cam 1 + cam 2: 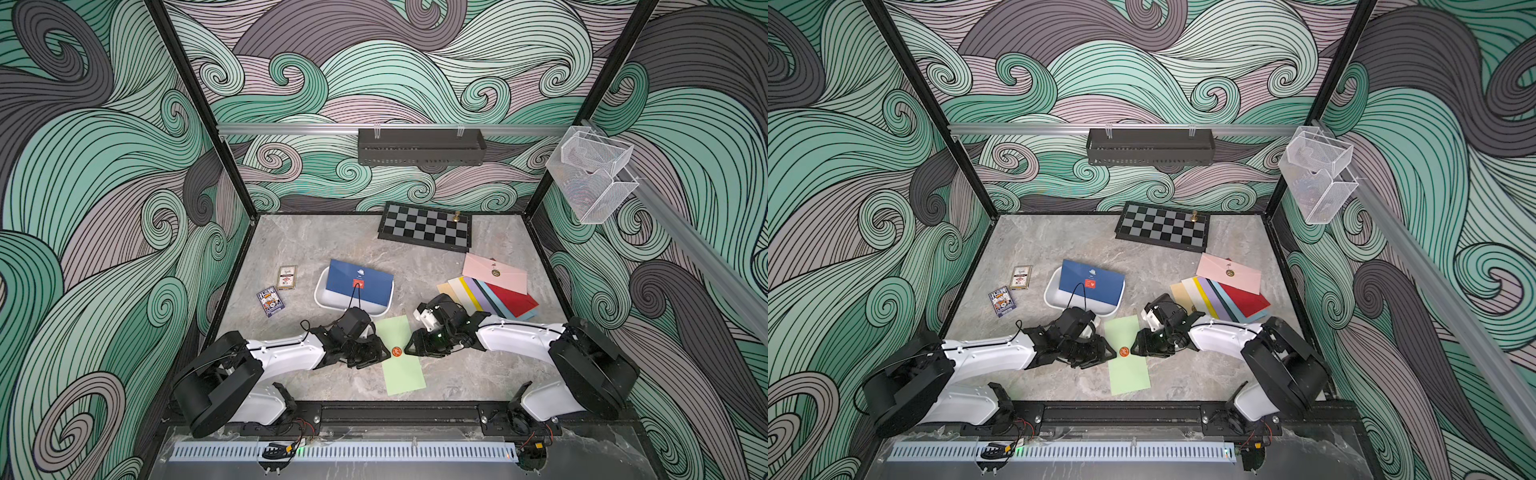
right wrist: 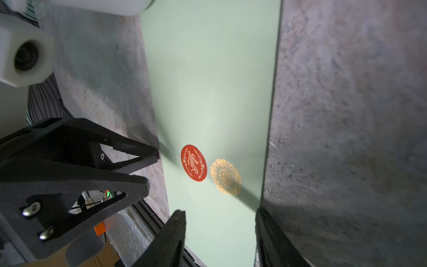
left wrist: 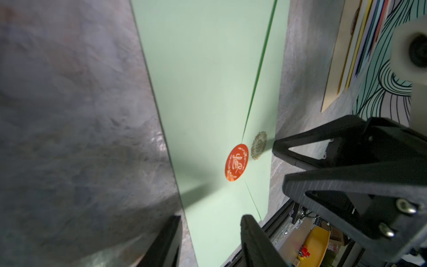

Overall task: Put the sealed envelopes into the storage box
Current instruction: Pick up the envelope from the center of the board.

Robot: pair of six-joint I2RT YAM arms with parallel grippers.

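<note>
As both arms address one item, treat the green envelope (image 1: 401, 353) as the workpiece. It lies flat on the worktop (image 1: 316, 249) at lower centre of both top views, seal sticker (image 3: 236, 162) facing up.

Long axis: runs from the frame's lower edge upward, top end tilted slightly left. The upper short end sits just below the lower-right corner of the storage box (image 1: 332, 297).

Gripper pos.: the left gripper (image 1: 380, 353) is at the frame-left long edge and the right gripper (image 1: 413, 348) at the frame-right long edge, i.e. they face each other across the short axis, level w/ the sticker. Both are about equally near the envelope.

Jaws on both stand apart, w/ nothing clamped btwn them. Wrist views show fingertips low at the paper's edges; actual contact can't be confirmed.

Judgement: next move is an edge pinch, then a carry up-frame and slightly left. The left gripper has the shorter path to the box.

N.B. a navy envelope (image 1: 359, 282) already rests tilted across the box. The other envelopes (image 1: 498, 301) fan out right of centre.
</note>
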